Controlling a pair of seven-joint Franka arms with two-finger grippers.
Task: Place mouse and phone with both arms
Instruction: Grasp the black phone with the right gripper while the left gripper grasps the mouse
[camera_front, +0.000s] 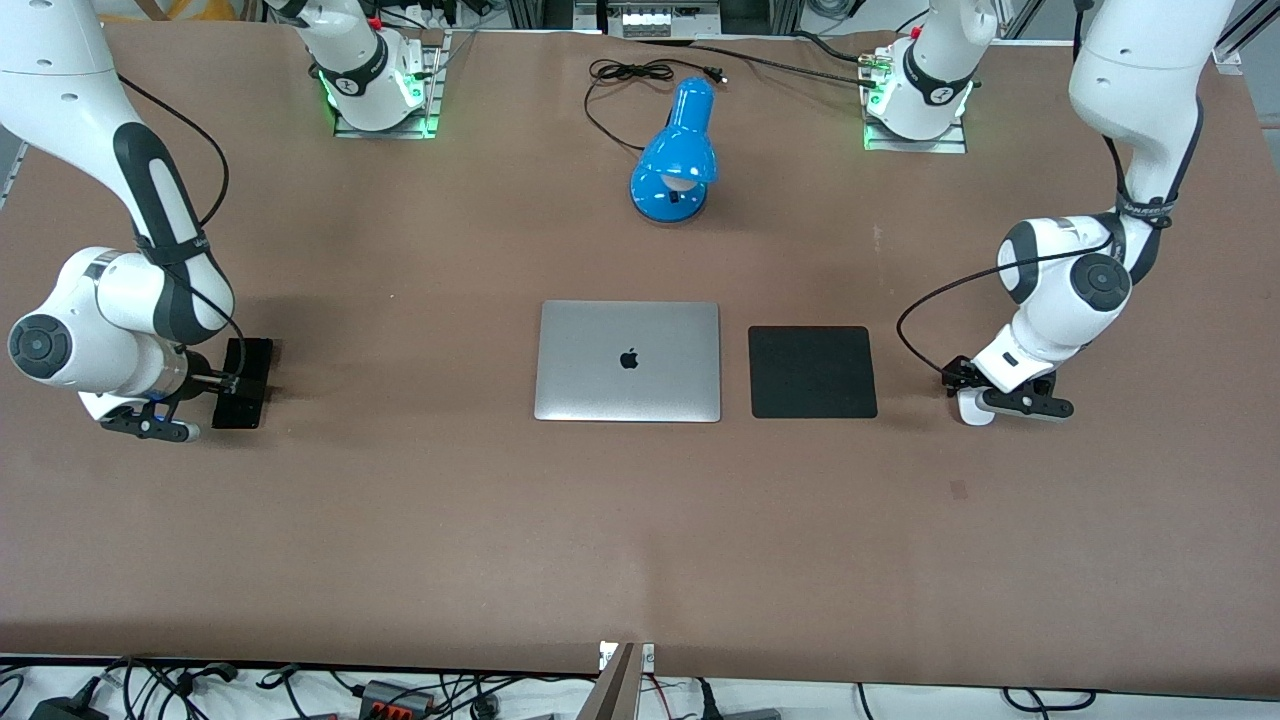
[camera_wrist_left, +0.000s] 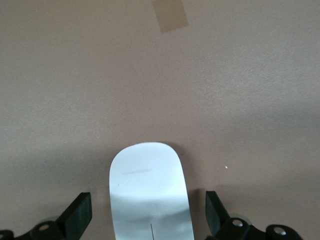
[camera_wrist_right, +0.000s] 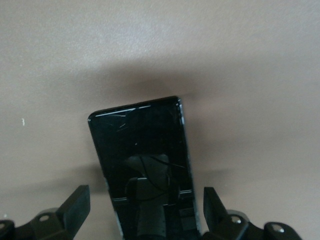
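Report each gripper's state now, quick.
Left gripper: open, fingers either side of the mouse, not gripping.
Right gripper: open, fingers either side of the phone, not gripping.

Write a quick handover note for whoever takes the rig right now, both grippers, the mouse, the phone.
Left gripper: open, straddling the mouse on the table toward the left arm's end, beside the black mat.
Right gripper: open, straddling the phone lying flat toward the right arm's end.
Done: both grippers lined up over their things.
Left: close, lift and place both. Laptop sits closed mid-table.
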